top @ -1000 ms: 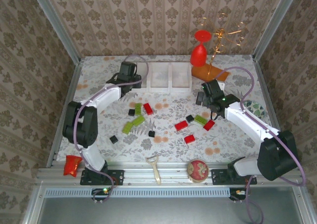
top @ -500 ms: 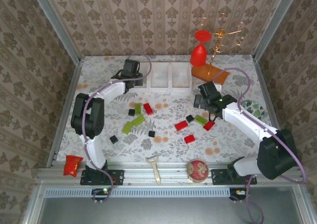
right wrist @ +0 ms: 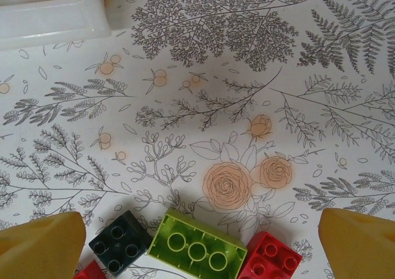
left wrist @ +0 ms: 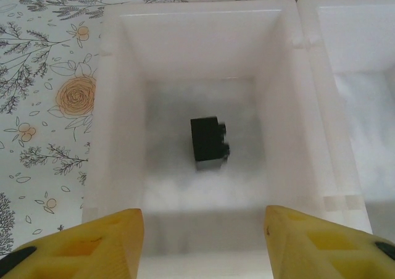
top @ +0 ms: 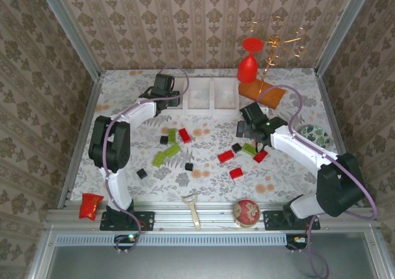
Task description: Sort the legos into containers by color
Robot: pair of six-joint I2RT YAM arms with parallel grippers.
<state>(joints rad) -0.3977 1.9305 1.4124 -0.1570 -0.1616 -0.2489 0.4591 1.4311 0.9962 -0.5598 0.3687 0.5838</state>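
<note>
Sorting legos: both grippers empty, jaws spread.
We see loose legos (top: 226, 156) scattered on the table (top: 278, 174). The right gripper (right wrist: 197, 226) hovers, fingers wide apart, by a black brick (right wrist: 120, 241), green brick (right wrist: 197, 251) and red brick (right wrist: 270, 258). Farther back, the left gripper (left wrist: 200, 229) hangs above the containers' (top: 210, 94) left bin (left wrist: 197, 44), one black lego (left wrist: 208, 140) lying inside.

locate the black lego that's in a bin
In the left wrist view the black lego is inside the leftmost bin, near its middle, just beyond the left gripper.
</note>
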